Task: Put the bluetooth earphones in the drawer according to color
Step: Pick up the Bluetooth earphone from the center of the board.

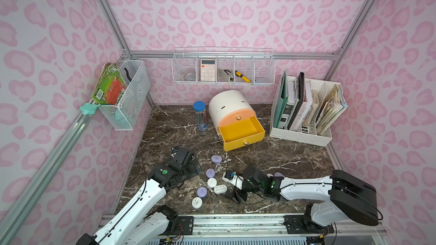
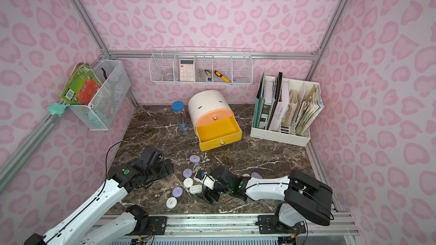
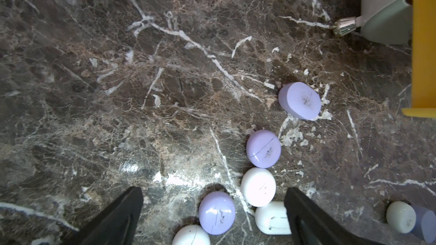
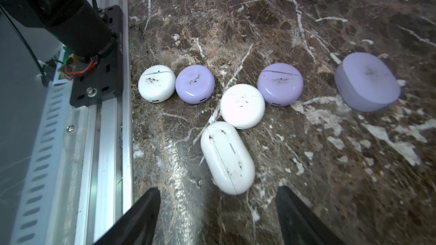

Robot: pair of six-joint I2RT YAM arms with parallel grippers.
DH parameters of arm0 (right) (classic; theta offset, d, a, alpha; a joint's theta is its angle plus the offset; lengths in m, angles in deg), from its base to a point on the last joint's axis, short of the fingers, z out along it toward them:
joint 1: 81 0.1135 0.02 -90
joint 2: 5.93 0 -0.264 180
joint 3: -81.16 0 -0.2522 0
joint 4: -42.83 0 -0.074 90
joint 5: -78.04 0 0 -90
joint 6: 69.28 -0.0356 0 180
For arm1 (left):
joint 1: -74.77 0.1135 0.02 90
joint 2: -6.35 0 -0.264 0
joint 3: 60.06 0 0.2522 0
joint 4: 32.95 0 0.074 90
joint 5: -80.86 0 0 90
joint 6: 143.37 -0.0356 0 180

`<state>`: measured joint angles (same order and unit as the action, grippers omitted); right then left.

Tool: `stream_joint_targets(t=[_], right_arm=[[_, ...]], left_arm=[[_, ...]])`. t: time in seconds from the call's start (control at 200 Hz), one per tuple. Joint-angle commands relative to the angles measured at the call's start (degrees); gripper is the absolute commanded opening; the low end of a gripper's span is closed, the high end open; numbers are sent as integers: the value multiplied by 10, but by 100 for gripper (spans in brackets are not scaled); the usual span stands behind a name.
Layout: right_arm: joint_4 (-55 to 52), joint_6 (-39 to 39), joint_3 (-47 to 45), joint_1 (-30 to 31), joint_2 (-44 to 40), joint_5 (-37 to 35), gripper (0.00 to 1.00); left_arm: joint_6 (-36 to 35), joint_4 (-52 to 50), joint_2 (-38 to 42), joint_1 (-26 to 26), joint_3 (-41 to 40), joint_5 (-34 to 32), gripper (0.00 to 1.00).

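Observation:
The white arch-topped drawer cabinet stands at the back, its yellow drawer pulled out and empty. Several lilac and white earphone cases lie in a cluster near the front. A white oblong case lies just beyond my right gripper, which is open with only bare table between its fingers. A round white case touches the oblong one. My left gripper is open above a lilac case, holding nothing. A thick lilac case sits nearest the cabinet. Two more cases lie behind the right wrist.
A blue-capped pencil tube stands left of the cabinet. A white file rack with books is at the back right. Wire baskets hang on the walls. The metal rail runs along the table's front edge.

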<state>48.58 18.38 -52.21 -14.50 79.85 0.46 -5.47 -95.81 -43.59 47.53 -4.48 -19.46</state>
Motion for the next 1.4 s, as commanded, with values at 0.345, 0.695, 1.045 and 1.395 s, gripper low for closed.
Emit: stream_joint_targets(t=[0.345,0.695,1.045,1.395], right_arm=[[-23,61,84,15,129,-67,89],[-30,21,90,13,140,-105,69],[4,-27,76,13,131,-93,47],[32,-79,35,-52,22,-35,32]], left_arm=[[12,-8,15,11,-23,-14,99],[11,8,7,13,-26,-9,99],[10,12,0,15,-22,-6,99],[14,13,3,14,-20,-16,99]])
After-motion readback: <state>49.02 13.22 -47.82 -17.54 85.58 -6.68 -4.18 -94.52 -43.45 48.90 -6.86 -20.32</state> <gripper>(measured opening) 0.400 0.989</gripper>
